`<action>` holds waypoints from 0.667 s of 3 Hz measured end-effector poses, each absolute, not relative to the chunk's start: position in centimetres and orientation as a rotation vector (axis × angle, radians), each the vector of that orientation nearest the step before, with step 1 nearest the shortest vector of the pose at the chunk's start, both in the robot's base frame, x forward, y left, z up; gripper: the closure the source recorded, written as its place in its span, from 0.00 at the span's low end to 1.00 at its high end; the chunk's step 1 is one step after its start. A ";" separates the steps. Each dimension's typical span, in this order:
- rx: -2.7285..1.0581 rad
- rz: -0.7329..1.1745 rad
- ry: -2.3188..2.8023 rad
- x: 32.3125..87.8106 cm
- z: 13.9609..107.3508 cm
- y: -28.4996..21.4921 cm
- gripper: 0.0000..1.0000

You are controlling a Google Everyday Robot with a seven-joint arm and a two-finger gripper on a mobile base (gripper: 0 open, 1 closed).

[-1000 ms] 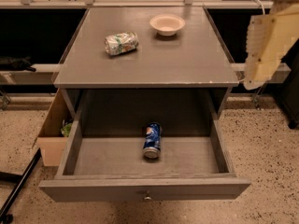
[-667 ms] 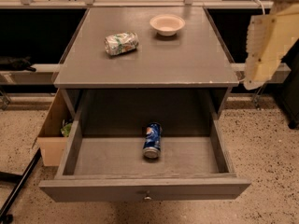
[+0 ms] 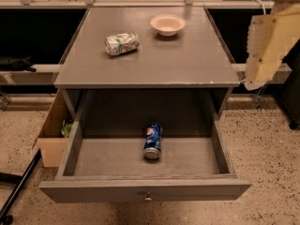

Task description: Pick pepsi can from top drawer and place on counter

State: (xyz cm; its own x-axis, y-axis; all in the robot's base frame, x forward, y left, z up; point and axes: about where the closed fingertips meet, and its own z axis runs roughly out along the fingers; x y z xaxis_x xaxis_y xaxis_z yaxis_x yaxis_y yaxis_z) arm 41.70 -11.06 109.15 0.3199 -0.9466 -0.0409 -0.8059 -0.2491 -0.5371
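Pepsi can (image 3: pixel 153 141): lying on its side on the drawer floor, near the middle, one silver end turned toward the front panel, round logo facing up.
Top drawer (image 3: pixel 140 191): pulled out below the counter, flat grey front panel nearest the camera, small metal knob (image 3: pixel 147 198) at its centre.
Counter (image 3: pixel 154 64): flat grey top of the cabinet, directly above and behind the open drawer, front edge worn light.
Crushed silver-green can (image 3: pixel 122 43): on its side on the counter's left half, toward the back.
Bowl (image 3: pixel 168 24): pale, upright, at the back of the counter, right of the crushed can and apart from it.
Gripper (image 3: pixel 267 46): cream-coloured, raised at the right edge of the view, beside the counter's right side, well apart from the pepsi can; whether spread or pressed together cannot be told.
Cardboard box (image 3: pixel 52 144): on the speckled floor (image 3: pixel 267 149), just beside the drawer's left wall, something green inside, possibly packaging.
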 end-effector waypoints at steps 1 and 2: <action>-2.126 -0.403 1.545 41.7 109.1 -11.1 0.00; -2.126 -0.403 1.545 41.7 109.1 -11.1 0.00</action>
